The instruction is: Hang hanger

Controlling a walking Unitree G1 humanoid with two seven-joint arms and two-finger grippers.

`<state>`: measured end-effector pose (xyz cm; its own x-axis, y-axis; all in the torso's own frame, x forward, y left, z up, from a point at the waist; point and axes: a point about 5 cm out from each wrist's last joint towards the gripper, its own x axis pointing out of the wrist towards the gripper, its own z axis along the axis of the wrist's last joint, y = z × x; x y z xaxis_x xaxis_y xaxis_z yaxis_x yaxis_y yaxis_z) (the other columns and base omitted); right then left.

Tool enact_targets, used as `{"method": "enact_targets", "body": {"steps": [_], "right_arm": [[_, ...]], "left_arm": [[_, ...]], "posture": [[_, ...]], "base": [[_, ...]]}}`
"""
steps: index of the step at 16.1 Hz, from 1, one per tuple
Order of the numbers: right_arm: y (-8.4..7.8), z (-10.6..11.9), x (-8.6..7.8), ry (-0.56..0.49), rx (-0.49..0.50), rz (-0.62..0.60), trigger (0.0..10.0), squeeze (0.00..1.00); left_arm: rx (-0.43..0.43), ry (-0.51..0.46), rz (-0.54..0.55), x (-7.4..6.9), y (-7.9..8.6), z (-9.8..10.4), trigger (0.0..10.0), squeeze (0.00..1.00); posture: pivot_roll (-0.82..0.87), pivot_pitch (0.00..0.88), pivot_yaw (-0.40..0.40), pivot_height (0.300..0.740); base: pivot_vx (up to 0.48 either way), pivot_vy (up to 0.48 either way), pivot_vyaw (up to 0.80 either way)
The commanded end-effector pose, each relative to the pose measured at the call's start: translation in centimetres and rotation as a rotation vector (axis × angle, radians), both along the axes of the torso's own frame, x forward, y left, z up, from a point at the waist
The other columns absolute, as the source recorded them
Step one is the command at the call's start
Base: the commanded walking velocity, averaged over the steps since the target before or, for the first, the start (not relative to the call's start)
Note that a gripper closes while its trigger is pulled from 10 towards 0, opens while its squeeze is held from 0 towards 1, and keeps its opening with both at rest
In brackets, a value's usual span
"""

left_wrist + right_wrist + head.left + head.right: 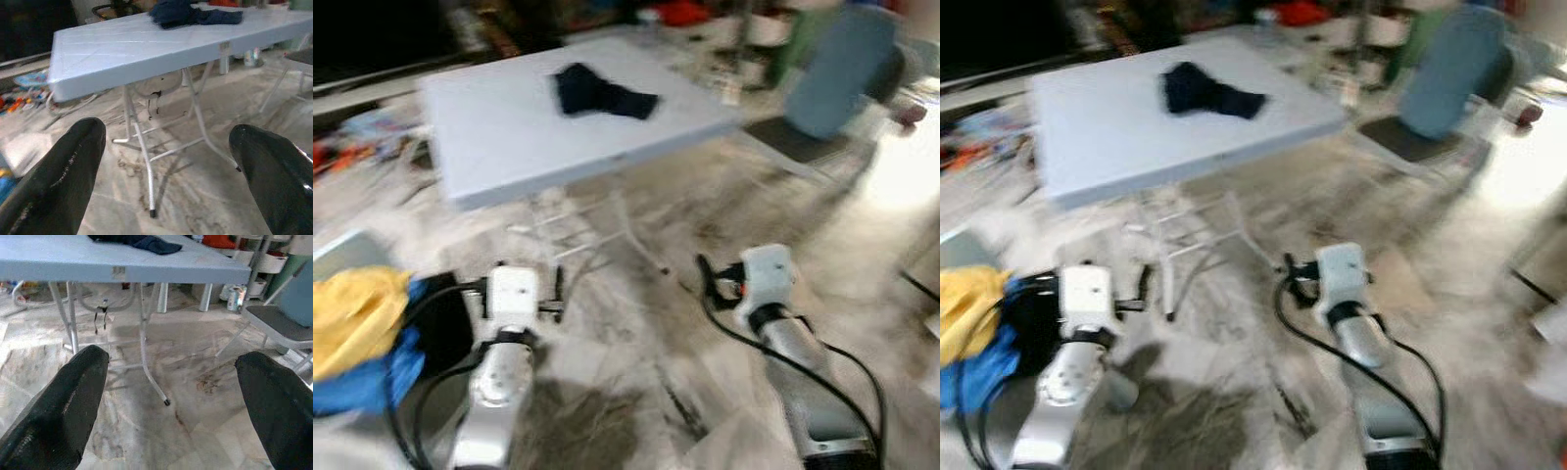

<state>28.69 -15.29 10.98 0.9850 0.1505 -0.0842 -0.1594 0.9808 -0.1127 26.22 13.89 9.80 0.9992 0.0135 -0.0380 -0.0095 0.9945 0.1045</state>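
Both pincers, left pincer (166, 161) and right pincer (171, 396), gape wide, empty, facing the table (509, 127).

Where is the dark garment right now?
The dark garment lies on the white folding table, toward its far edge, ahead of both grippers; a blue chair stands to the table's right.

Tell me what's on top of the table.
A crumpled dark cloth lies on the table; the top around it looks bare. Whether a hanger sits under the cloth is hidden.
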Motion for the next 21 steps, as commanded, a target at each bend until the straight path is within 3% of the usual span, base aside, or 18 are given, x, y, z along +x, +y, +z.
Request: {"method": "enact_targets", "body": {"steps": [1,15,21], "right_arm": [[1.15,0.74,0.11,-0.031,0.026,0.045,10.0,0.0],[2.06,0.93,-0.17,-0.044,0.031,0.112,10.0,0.0],[2.04,1.07,-0.21,-0.051,0.028,0.131,10.0,0.0]], "left_arm": [[0.015,0.007,0.027,-0.02,1.05,-0.06,10.0,0.0],[-0.07,0.025,-0.002,-0.05,1.06,-0.16,10.0,0.0],[-0.135,0.011,-0.058,-0.32,0.53,0.02,10.0,0.0]], "posture": [[-0.05,0.0,0.003,0.74],[-0.05,0.0,0.006,0.74],[-0.06,0.0,0.0,0.74]], "base": [[0.0,0.0,0.8],[0.0,0.0,0.8],[0.206,0.0,0.0]]}}
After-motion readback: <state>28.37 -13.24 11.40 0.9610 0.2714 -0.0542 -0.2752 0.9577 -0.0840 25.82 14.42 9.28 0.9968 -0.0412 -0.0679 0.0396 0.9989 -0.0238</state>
